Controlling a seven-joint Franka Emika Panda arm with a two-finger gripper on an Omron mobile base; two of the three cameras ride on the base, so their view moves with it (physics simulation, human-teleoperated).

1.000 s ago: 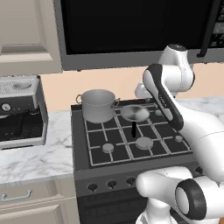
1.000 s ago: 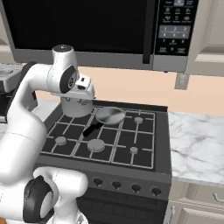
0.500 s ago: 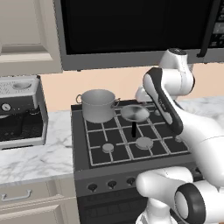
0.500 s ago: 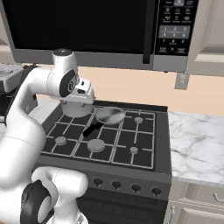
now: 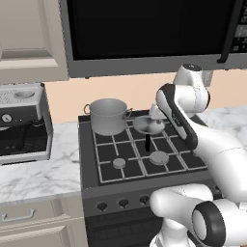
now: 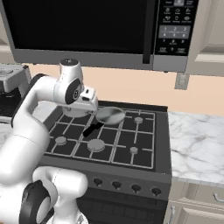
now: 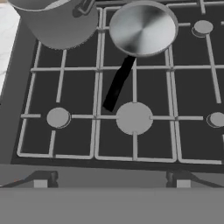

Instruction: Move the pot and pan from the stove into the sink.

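The tall grey pot (image 5: 108, 116) stands on the back left burner of the black stove (image 5: 140, 159), and its lower wall shows at the top left of the hand view (image 7: 59, 24). Right of it lies the small shallow pan (image 5: 146, 124) (image 7: 142, 27), with its black handle (image 7: 117, 85) pointing toward the stove front. My gripper (image 7: 111, 181) hovers open above the front of the stove, clear of both, with nothing between its fingers. In the right base view the hand (image 6: 89, 99) hangs just left of the pan (image 6: 110, 115). The sink is out of view.
A coffee machine (image 5: 21, 125) sits on the marble counter left of the stove. A black microwave (image 5: 144, 34) hangs low over the burners. More marble counter (image 6: 197, 144) lies to the right. Knobs (image 6: 135, 187) line the stove front.
The hand has sunk slightly toward the stove. The pot and the pan have not moved.
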